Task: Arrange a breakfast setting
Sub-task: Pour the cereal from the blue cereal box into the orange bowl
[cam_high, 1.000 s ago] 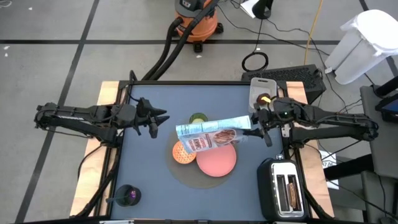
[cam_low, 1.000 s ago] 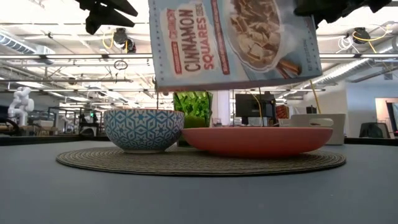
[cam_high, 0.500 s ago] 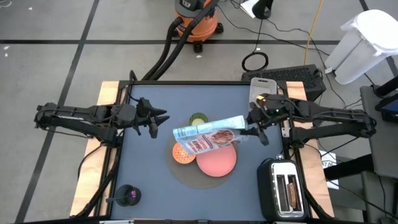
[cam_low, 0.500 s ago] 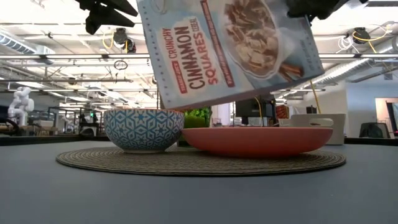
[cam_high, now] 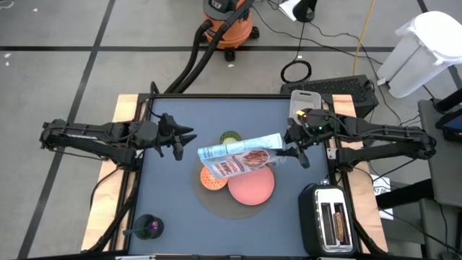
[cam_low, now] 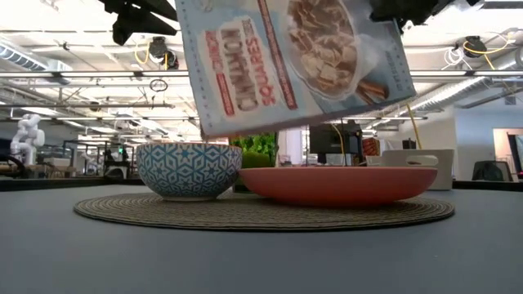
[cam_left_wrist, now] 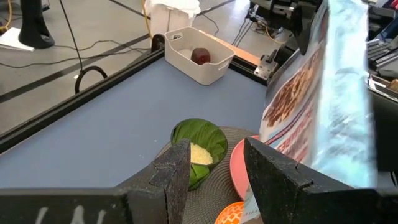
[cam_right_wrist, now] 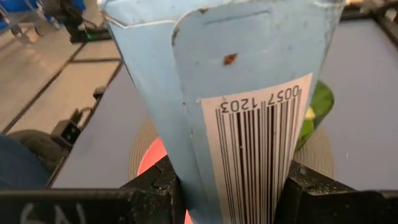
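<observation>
A blue-grey table (cam_high: 173,209) fills the middle of the high view, with a round woven placemat (cam_high: 216,206) at its centre. On the mat sit the pink plate (cam_high: 251,185), the orange bowl (cam_high: 214,178) just left of it, and the green cup (cam_high: 230,136) above both. The blue cereal bag (cam_high: 238,156) hangs tilted over bowl and plate, its lower end toward the left; the right gripper (cam_high: 290,146) pinches its other end at centre right. The left gripper (cam_high: 182,140) waits at centre left, fingers spread. A white bin (cam_left_wrist: 199,55) near the upper right holds the dark-red fruit (cam_left_wrist: 200,56).
</observation>
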Robot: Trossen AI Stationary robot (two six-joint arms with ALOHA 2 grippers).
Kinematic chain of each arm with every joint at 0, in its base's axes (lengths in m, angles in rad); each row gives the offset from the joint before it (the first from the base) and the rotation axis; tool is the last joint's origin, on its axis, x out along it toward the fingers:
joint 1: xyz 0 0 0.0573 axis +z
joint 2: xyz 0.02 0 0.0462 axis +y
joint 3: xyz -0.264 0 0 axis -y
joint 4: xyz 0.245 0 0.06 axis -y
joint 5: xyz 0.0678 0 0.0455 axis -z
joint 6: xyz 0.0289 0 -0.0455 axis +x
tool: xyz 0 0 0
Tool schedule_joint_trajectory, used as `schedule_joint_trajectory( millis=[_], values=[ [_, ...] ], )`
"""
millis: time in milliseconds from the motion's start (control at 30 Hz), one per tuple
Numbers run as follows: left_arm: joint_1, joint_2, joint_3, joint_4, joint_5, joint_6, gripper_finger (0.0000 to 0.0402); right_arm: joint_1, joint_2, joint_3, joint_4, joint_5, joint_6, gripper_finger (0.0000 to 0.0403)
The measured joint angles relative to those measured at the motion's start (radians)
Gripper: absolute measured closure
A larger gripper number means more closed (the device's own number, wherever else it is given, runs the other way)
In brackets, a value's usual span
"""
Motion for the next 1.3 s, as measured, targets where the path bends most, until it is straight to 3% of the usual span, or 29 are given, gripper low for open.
schedule_joint_trajectory(
  millis=[233,1067,1300],
  values=[
    [0.0,0.0,0.0,0.0,0.0,0.0,0.0245,0.0,0.004,0.027,-0.071,0.0,-0.015,0.0259],
    [0.0,0.0,0.0,0.0,0.0,0.015,0.0245,0.0,0.023,0.028,0.011,0.002,-0.019,0.0259],
    [0.0,0.0,0.0,0.0,0.0,0.017,0.0245,0.0,0.023,0.028,-0.047,0.005,-0.021,0.0259]
  ],
)
